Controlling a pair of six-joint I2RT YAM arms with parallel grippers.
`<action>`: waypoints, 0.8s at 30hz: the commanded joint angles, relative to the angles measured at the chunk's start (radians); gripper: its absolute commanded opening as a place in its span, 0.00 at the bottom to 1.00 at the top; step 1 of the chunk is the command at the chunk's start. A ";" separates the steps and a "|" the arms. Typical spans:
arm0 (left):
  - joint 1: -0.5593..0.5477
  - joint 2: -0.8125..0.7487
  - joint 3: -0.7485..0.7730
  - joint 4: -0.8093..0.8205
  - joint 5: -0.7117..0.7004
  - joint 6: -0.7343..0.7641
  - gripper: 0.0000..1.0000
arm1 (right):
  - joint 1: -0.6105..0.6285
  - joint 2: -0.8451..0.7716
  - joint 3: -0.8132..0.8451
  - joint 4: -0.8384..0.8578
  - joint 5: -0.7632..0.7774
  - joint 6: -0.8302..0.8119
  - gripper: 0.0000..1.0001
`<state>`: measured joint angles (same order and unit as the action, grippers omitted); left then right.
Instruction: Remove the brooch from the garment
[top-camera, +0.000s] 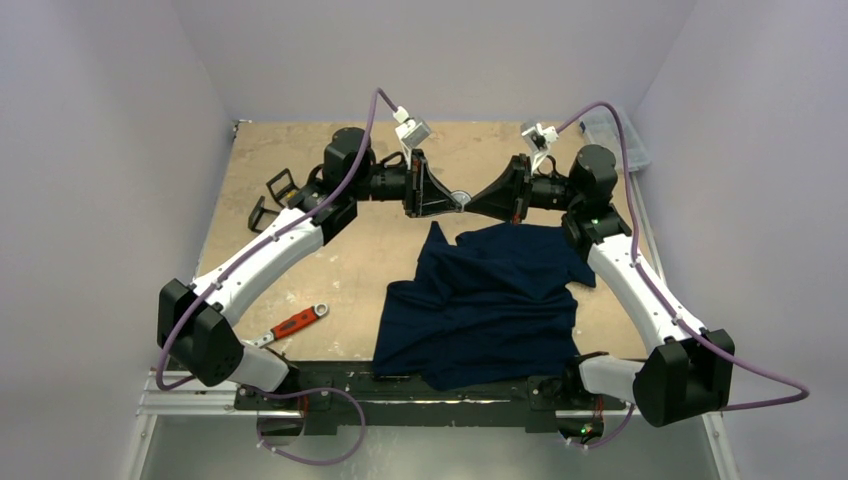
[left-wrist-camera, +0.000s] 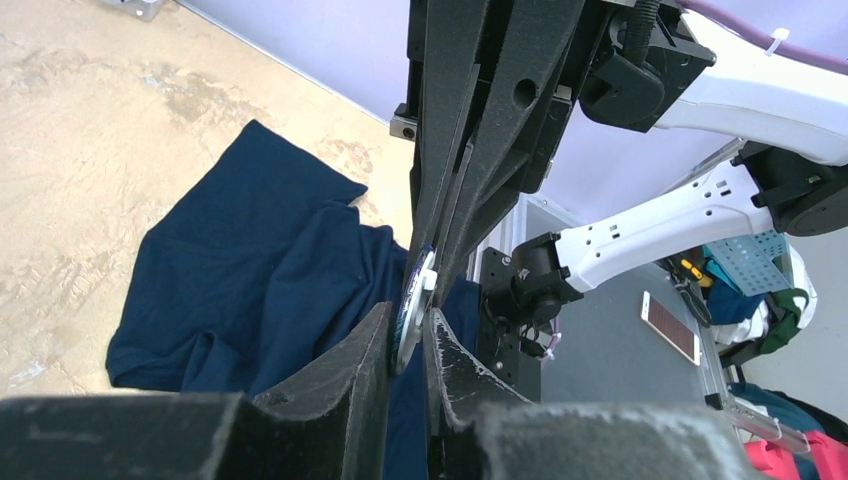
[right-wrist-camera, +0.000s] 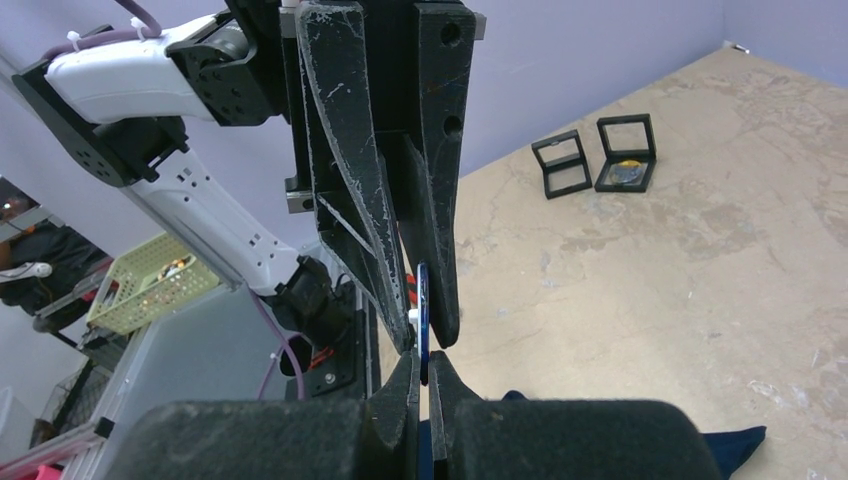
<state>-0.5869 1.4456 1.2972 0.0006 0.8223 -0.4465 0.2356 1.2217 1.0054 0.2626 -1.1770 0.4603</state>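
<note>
The brooch (top-camera: 461, 198) is a small round disc with a blue face and a white back. It is held in the air between both grippers, above the far edge of the garment (top-camera: 490, 300). The garment is a dark navy T-shirt lying crumpled on the table near its front; no cloth hangs from the brooch. My left gripper (top-camera: 454, 201) is slightly open around the brooch (left-wrist-camera: 412, 305) from the left. My right gripper (top-camera: 470, 201) is shut on the brooch (right-wrist-camera: 421, 310) from the right. The fingertips of the two grippers nearly touch. The garment (left-wrist-camera: 250, 270) also shows in the left wrist view.
A red-handled wrench (top-camera: 293, 324) lies at the front left. Two open black frame boxes (top-camera: 270, 195) stand at the back left, also in the right wrist view (right-wrist-camera: 590, 160). A clear plastic bin (top-camera: 618, 135) lies at the back right corner. Purple walls close in three sides.
</note>
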 joint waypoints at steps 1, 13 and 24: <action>0.035 0.007 0.000 0.044 -0.040 -0.015 0.15 | 0.002 -0.031 -0.003 0.032 -0.033 0.002 0.00; 0.027 0.033 0.025 0.005 -0.022 0.012 0.08 | 0.001 -0.040 -0.001 0.012 -0.028 -0.054 0.00; 0.002 0.073 0.070 -0.080 -0.028 0.033 0.02 | 0.004 -0.041 0.050 -0.161 -0.048 -0.236 0.00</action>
<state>-0.5877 1.4967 1.3262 -0.0528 0.8452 -0.4297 0.2344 1.2217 1.0039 0.1635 -1.1698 0.3130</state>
